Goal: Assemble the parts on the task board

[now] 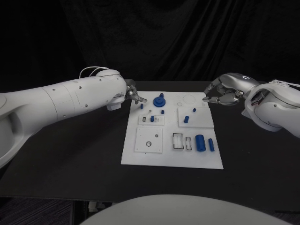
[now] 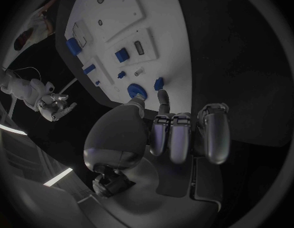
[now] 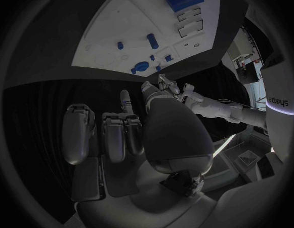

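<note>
The task board [image 1: 172, 140] lay in the middle of the black surface [image 1: 69, 154], its blue parts [image 1: 200, 141] scattered over it, some standing, some lying. The left hand [image 1: 131, 93] hovered off the board's far left corner and the right hand [image 1: 221, 93] off its far right corner, both with fingers curled in on nothing. A clumsy descent could likely topple the tall knobbed piece [image 1: 159, 100] or nudge the board askew. Open surface lay to both sides; the near edge stood well apart.
</note>
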You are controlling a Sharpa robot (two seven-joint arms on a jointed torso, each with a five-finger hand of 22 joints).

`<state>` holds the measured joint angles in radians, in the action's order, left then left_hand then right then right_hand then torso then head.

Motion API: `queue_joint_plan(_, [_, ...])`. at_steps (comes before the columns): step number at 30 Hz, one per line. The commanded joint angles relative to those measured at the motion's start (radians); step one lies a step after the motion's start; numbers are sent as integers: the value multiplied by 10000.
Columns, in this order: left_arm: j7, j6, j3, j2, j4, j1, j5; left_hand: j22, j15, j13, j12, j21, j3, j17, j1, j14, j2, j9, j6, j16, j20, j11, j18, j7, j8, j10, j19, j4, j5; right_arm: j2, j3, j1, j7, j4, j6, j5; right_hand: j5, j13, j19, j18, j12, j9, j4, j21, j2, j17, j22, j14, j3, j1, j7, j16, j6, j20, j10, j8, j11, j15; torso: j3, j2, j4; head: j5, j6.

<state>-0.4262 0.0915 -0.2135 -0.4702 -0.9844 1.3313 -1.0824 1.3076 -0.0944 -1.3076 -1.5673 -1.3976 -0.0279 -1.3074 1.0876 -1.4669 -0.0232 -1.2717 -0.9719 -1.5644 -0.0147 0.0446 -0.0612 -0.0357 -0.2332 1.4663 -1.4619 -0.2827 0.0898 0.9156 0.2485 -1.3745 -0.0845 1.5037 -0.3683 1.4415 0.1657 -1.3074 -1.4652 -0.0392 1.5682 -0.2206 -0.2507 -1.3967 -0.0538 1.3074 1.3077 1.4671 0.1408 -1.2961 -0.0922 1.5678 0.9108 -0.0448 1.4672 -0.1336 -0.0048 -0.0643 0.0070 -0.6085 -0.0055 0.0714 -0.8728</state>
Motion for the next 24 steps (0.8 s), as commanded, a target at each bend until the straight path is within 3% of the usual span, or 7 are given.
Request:
queue_joint_plan(1, [250,-97,10,43,62,-39,-22,1000,56,-2632,-35,41,75,-2634,-25,-1039,-94,33,82,-64,-74,-95,68,-17,57,1045,33,10,89,12,-8,20,-136,15,26,18,20,-2634,-171,-36,26,10,32,48,72,2634,2066,1037,-19,-60,-5,30,61,-95,1036,55,68,71,1,0,-4,7,2])
queue_joint_plan(10, [245,-75,10,108,155,-86,-22,1009,64,-2632,-35,48,72,-2634,42,-1039,-134,84,15,-64,-88,-98,65,-16,84,1045,40,40,232,-2,-8,20,-128,14,36,18,20,-2634,-171,-36,26,10,32,48,72,2634,2066,1037,-19,-60,-5,30,61,-95,1036,55,68,71,12,-6,-12,12,2])
queue_joint_plan(16, [232,108,10,153,214,-138,-22,1046,84,-2632,-35,44,38,-2634,271,-1039,-172,195,61,-64,-110,-121,67,-46,225,1045,46,159,622,-25,-8,21,-121,8,44,18,20,-2634,-171,-36,26,10,32,48,72,2634,2066,1037,-19,-60,-5,30,61,-95,1036,55,68,71,19,6,4,-12,2])
queue_joint_plan(24, [240,220,10,215,382,-243,-22,1084,103,-2632,-35,22,13,-2634,392,-1039,-190,263,111,-64,-126,-143,74,-71,320,1045,33,228,823,-20,-8,21,-120,12,62,18,20,-2634,-171,-36,26,10,32,48,72,2634,2066,1037,-19,-60,-5,30,61,-95,1036,55,68,71,18,14,12,-45,2])
